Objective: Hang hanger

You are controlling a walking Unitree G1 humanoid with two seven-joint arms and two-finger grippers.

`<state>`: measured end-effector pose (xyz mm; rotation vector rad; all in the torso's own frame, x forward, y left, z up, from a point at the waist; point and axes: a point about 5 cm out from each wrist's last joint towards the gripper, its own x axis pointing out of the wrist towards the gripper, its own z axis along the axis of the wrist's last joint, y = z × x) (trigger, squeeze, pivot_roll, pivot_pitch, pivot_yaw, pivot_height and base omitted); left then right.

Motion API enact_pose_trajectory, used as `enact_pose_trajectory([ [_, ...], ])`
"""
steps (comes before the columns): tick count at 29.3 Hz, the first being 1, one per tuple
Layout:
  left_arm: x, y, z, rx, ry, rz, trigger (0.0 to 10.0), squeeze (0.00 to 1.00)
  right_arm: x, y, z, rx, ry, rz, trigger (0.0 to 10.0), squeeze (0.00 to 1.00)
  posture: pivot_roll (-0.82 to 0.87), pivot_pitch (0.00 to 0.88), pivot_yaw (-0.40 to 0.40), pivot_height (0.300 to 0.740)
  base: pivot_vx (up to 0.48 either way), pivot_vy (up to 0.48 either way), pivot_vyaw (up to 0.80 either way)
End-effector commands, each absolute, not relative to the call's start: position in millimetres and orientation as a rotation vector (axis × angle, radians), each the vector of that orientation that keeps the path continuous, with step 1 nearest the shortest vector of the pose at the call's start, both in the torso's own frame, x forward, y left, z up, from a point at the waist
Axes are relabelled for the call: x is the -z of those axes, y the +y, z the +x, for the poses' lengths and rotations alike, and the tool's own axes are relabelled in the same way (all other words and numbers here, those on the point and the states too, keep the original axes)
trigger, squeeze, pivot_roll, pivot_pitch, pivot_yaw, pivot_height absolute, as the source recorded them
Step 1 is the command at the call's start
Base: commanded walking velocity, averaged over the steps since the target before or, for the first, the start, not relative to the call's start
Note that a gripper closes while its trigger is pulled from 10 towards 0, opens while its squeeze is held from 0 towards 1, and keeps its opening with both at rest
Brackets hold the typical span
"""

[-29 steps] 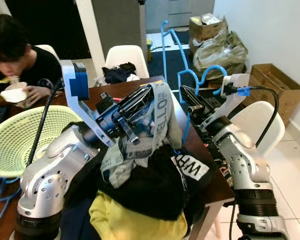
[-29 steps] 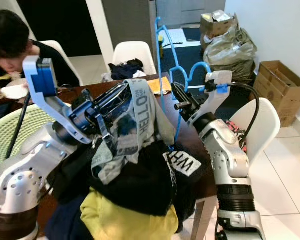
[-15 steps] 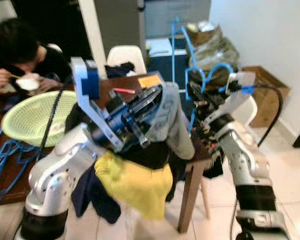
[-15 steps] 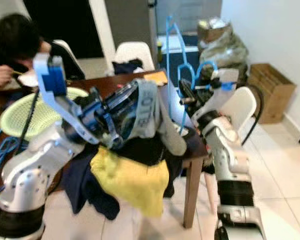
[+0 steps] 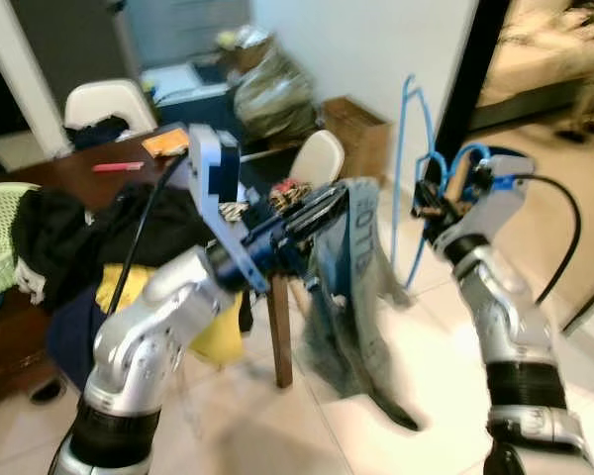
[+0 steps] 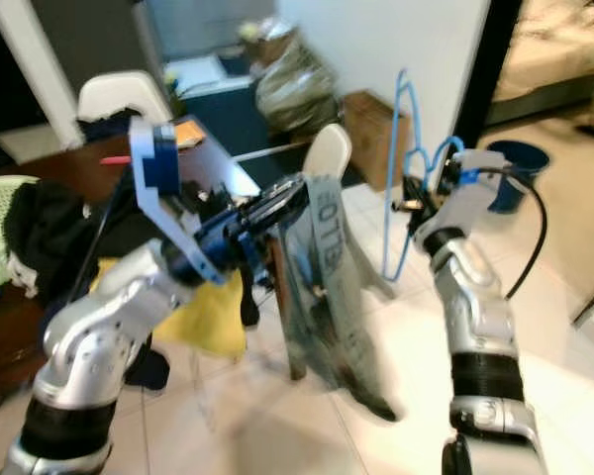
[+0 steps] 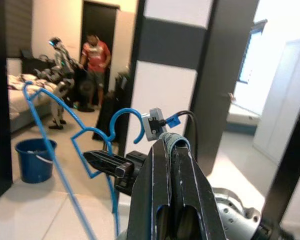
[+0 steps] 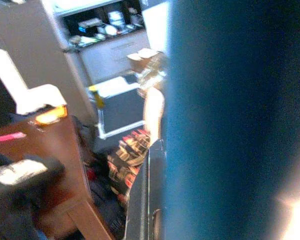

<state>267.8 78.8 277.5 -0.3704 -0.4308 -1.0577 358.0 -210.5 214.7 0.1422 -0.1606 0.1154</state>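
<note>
Camera swung off table (image 5: pixel 49 188) | left pincer (image 5: pixel 322 203) clamps garment (image 5: pixel 351 287) | right pincer (image 5: pixel 426 203) grips hanger (image 5: pixel 408 148)

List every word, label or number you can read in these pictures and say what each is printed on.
"OTB", dark letters running down the grey garment hanging from the left claw; the rest of the word is folded away and blurred.
Other print on the clothes pile on the table is too blurred to read.
The orange card on the table: too small to tell any text.
</note>
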Motion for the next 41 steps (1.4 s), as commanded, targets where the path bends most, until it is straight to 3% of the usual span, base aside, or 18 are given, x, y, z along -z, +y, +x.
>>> enact_pose_trajectory([
  [1, -268.1, 88.1, 274.0, 1.007, -0.406, -0.339, 10.0, 0.0, -205.7, -212.3, 359.5, -0.079, -0.118, 0.1, 10.0, 0.0, 0.0, 0.006, 0.057, 0.74, -0.398, 0.0, -0.76],
  [6, -254.7, 101.3, 282.4, 0.932, -0.36, -0.296, 10.0, 0.0, -197.6, -220.6, 359.2, -0.017, -0.076, 0.068, 10.0, 0.0, 0.0, 0.015, 0.054, 0.74, -0.387, 0.0, -0.76],
  [13, -236.2, 122.0, 299.6, 0.783, -0.299, -0.2, 10.0, 0.0, -189.4, -201.9, 355.2, -0.139, -0.051, 0.025, 10.0, 0.0, -0.01, 0.039, 0.046, 0.74, -0.333, 0.0, -0.76],
  [30, -239.2, 139.3, 335.9, 0.508, -0.291, 0.015, 10.0, 0.0, -192.4, -208.1, 347.0, -0.175, -0.054, -0.007, 10.0, 0.0, -0.03, 0.067, 0.06, 0.74, 0.0, 0.0, -0.75],
  [38, -245.0, 154.7, 352.8, 0.325, -0.313, 0.086, 10.0, 0.0, -200.8, -199.3, 338.4, -0.339, -0.078, -0.034, 10.0, 0.0, -0.04, 0.074, 0.067, 0.74, 0.0, 0.0, -0.75],
  [41, -251.5, 153.1, 352.9, 0.334, -0.344, 0.139, 10.0, 0.0, -210.7, -216.1, 331.5, -0.425, -0.088, -0.102, 10.0, 0.0, -0.04, 0.073, 0.071, 0.74, 0.0, 0.0, -0.75],
])
